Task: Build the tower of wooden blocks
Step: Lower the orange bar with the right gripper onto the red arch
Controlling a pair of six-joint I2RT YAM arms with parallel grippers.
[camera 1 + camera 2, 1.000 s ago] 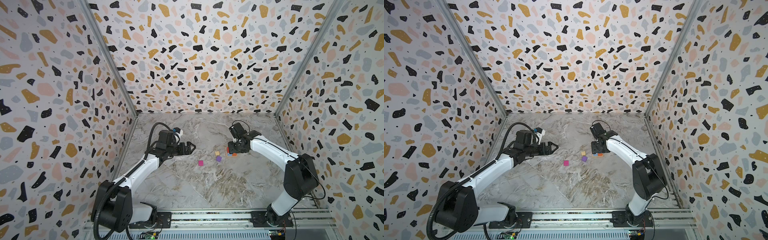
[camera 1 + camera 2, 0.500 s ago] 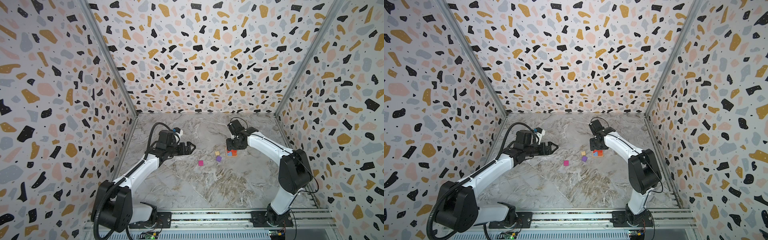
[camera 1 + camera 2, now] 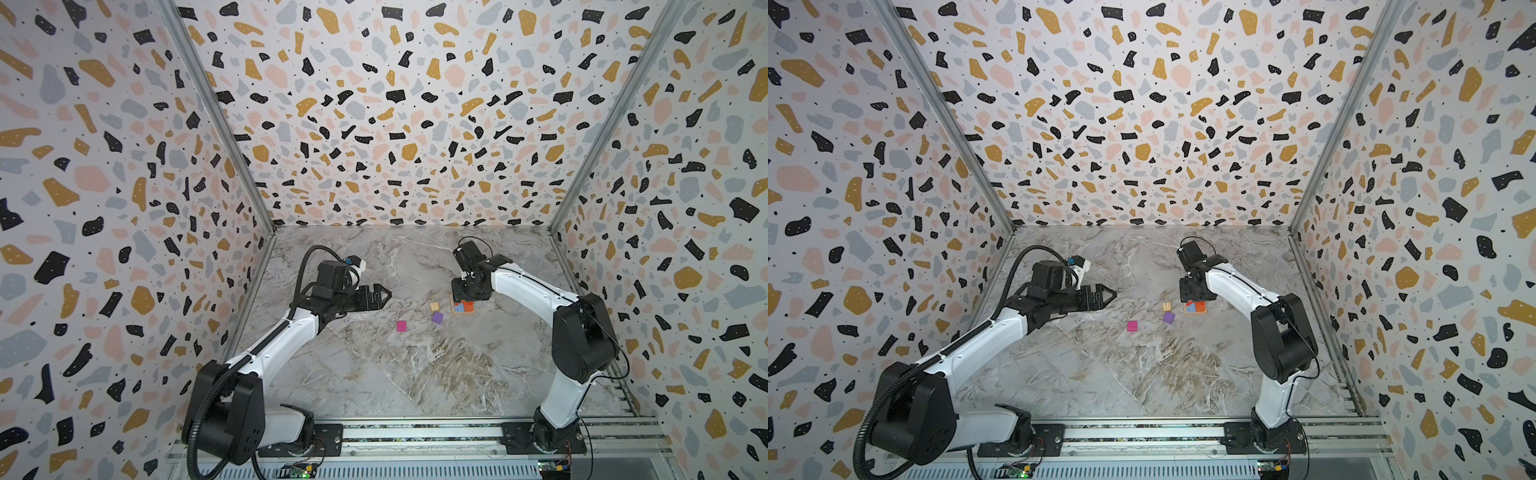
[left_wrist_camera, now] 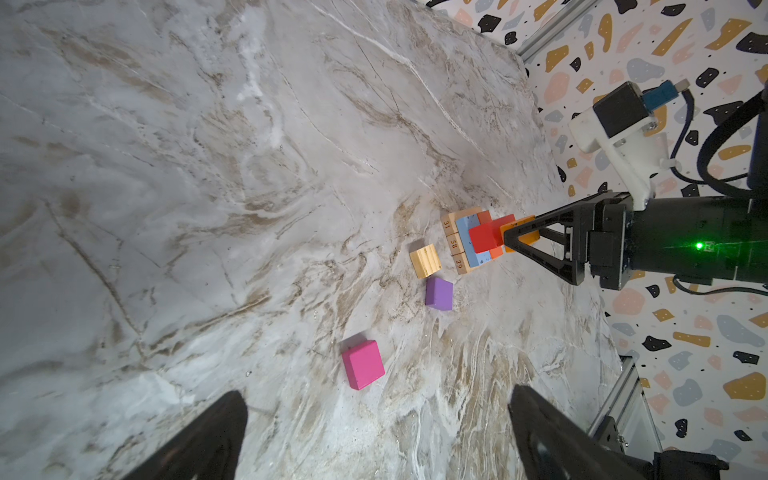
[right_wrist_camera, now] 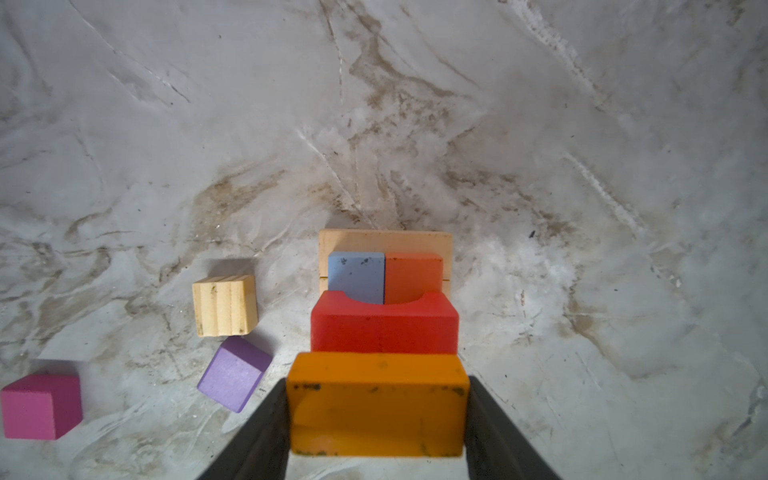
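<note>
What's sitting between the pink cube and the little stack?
A purple cube lies between the pink cube and the stack, touching neither; a tan cube sits beside it, close by the stack. Both top views show this.

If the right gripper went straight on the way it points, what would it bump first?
The red block on top of the tower. The right gripper points down at it, so the orange block it holds would probably touch first.

Beside the tower [image 4: 469, 245] lie three loose cubes: one tan cube [image 5: 224, 305], one purple cube [image 5: 234, 372] and one magenta cube [image 5: 40, 405]. The tower has one red block [image 5: 384, 328], one light blue block [image 5: 356, 276], one red-orange block [image 5: 413, 276] and, seemingly, three tan bars [image 4: 454, 243]. One orange block [image 5: 377, 409] hangs just above it.
</note>
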